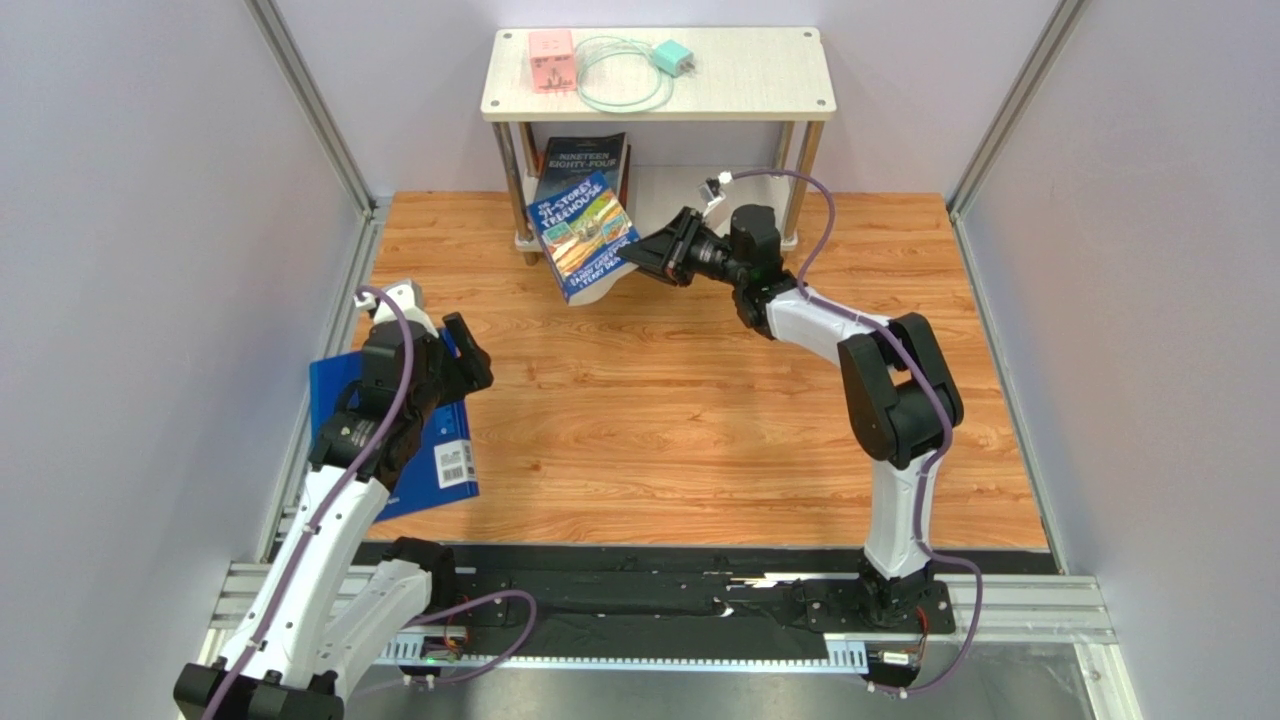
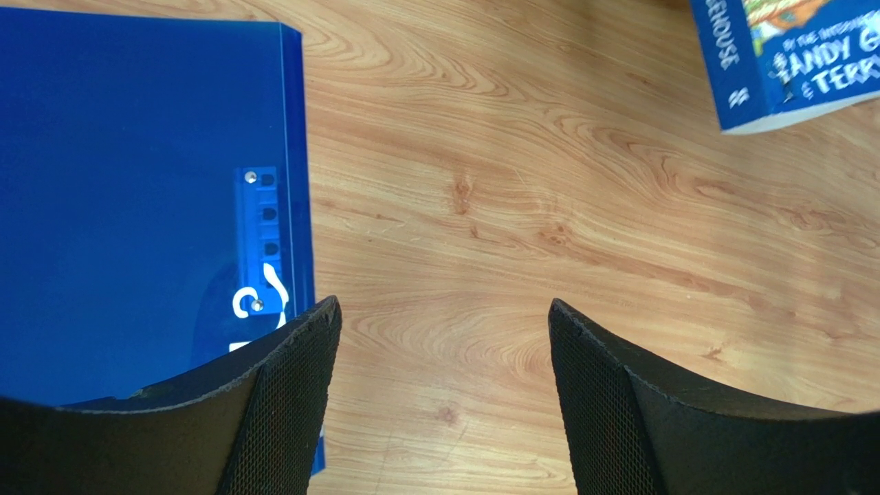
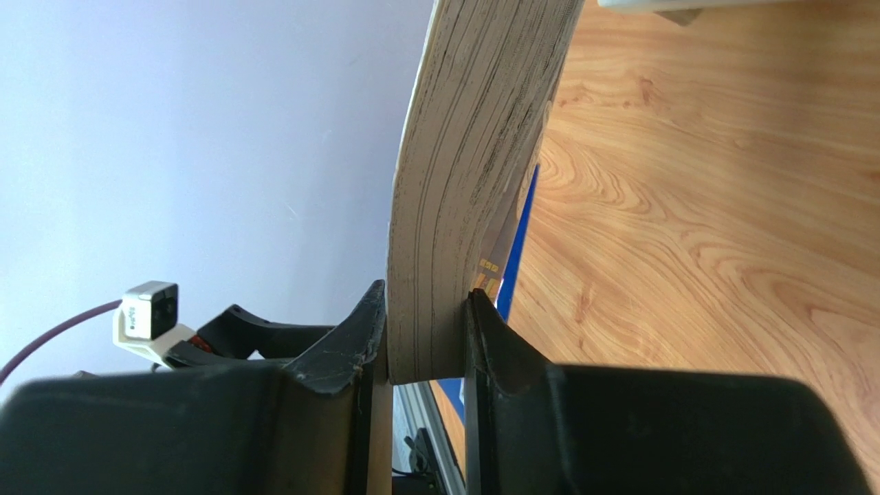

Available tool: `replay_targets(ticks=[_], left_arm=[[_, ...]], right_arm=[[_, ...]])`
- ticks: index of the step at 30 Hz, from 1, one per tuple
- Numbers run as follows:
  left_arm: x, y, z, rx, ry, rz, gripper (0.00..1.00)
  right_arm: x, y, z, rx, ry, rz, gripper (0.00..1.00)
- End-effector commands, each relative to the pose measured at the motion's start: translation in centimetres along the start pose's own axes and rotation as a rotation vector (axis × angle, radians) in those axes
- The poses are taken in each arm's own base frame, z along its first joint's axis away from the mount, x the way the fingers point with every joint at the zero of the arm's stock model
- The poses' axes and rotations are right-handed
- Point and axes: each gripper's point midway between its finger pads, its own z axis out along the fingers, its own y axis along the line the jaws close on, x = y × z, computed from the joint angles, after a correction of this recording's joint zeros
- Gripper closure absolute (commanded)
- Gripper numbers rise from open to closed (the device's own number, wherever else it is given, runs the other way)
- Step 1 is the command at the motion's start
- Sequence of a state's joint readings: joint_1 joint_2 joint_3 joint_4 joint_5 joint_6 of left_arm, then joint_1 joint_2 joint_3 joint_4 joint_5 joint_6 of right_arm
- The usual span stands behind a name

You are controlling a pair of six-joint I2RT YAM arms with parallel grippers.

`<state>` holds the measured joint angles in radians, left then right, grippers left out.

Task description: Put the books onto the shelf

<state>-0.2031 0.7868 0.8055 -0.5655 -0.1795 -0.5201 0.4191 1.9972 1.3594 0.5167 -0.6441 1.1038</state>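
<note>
The shelf point(image 1: 751, 78) stands at the far edge of the table, and a dark book point(image 1: 585, 159) leans upright on its lower tier. My right gripper point(image 1: 649, 252) is shut on a blue cartoon-covered book point(image 1: 583, 228), held tilted in the air just in front of the shelf's left side. In the right wrist view its page edge point(image 3: 470, 175) is pinched between both fingers of the gripper point(image 3: 426, 309). Another blue book point(image 1: 445, 455) lies flat at the table's left edge. My left gripper point(image 2: 444, 320) hovers open over bare wood beside that book's point(image 2: 134, 186) right edge.
A pink box point(image 1: 550, 60) and a teal charger point(image 1: 670, 59) with a coiled cable sit on the shelf's top board. Metal frame posts and grey walls close in the table on the left, right and back.
</note>
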Motion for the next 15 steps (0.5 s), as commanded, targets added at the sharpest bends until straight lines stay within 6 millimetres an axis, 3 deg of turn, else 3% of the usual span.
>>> replay_targets(ticks=[1,6,15], left_arm=[[-0.3,-0.4,0.0,0.021,-0.006,0.018,0.21],[-0.3,-0.6,0.1,0.029,-0.005,0.021,0.22],[0.0,-0.9,0.0,0.056,-0.007,0.014,0.22]], right_arm=[[-3.7,6.3,0.2,-0.183,-0.096,-0.123,1.00],[-5.0,6.1,0.4,-0.175,-0.139,-0.123,1.00],[-8.2,4.7,3.2,-0.148,-0.206,-0.101,1.00]])
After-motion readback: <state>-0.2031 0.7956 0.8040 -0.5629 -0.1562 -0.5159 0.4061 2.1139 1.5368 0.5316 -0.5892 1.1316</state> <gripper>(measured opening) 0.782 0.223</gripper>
